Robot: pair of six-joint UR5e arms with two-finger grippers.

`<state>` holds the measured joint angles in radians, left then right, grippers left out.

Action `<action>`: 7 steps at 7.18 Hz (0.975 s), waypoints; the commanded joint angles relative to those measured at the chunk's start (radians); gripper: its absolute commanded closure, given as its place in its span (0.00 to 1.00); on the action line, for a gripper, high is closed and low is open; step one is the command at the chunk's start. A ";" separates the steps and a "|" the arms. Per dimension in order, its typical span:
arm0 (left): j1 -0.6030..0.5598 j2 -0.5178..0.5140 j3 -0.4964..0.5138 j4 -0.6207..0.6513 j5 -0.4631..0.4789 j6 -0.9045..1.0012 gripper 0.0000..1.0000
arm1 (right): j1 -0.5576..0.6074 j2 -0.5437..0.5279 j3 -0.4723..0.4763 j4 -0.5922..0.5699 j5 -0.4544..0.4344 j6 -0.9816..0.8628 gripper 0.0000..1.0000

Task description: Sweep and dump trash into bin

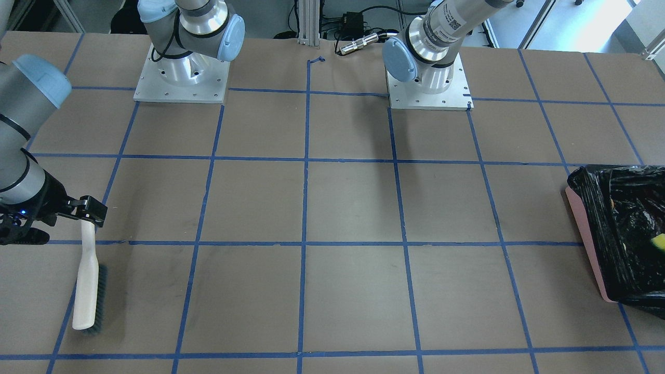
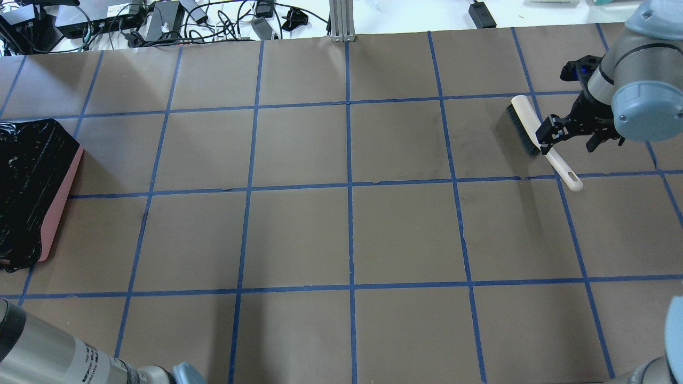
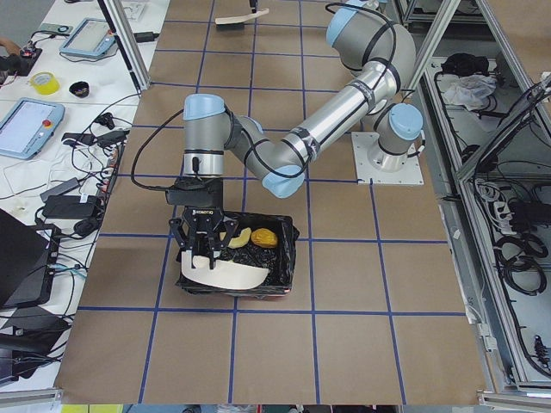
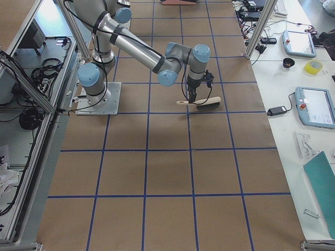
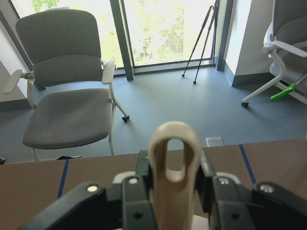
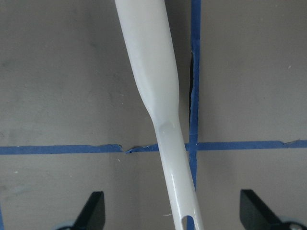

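**Trash is in the bin, dustpan over it, brush flat on the table**

Over at the robot's left end of the table [image 2: 347, 224] we find the bin [image 2: 60, 205]. Its long pink side runs roughly from the robot's edge toward the far edge, and its open top faces up. Inside, on the crinkled black bag [image 1: 631, 249], we spot a golden bread piece [image 3: 267, 236], and from the front a sponge piece [image 1: 660, 241] showing yellow with a green edge.

The left gripper [image 3: 200, 245] is out over the bin with its fingers [image 5: 136, 206] clamped on the looped handle of the beige dustpan [image 3: 228, 277]. The pan's broad body sits over the near part of the bin. We cannot tell exactly how steeply it is tipped.

Across the table, the right gripper [image 2: 549, 136] is above the brush [image 2: 533, 130]. Its fingers [image 6: 93, 213] are spread wide on either side of the white handle, well clear of it.

The brush lies on the table at a slant. Its handle end points back toward the robot's side, its head points away, and its dark bristles face the table's middle
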<state>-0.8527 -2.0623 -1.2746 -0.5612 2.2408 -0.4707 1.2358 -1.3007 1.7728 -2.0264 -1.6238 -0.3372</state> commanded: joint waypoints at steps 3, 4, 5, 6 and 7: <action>-0.008 0.041 0.108 -0.286 -0.088 0.011 1.00 | 0.164 -0.081 -0.156 0.204 0.001 0.170 0.00; -0.008 0.033 0.162 -0.363 -0.130 0.009 1.00 | 0.194 -0.089 -0.220 0.289 0.001 0.213 0.00; -0.008 0.031 0.199 -0.374 -0.201 0.010 1.00 | 0.220 -0.091 -0.296 0.396 0.011 0.230 0.00; -0.008 0.036 0.213 -0.441 -0.266 -0.034 1.00 | 0.249 -0.091 -0.338 0.467 0.027 0.292 0.00; -0.008 0.039 0.212 -0.478 -0.321 -0.110 1.00 | 0.292 -0.092 -0.342 0.474 0.031 0.303 0.00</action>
<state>-0.8606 -2.0267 -1.0735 -0.9837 1.9929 -0.5084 1.4805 -1.3910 1.4592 -1.5970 -1.6021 -0.0669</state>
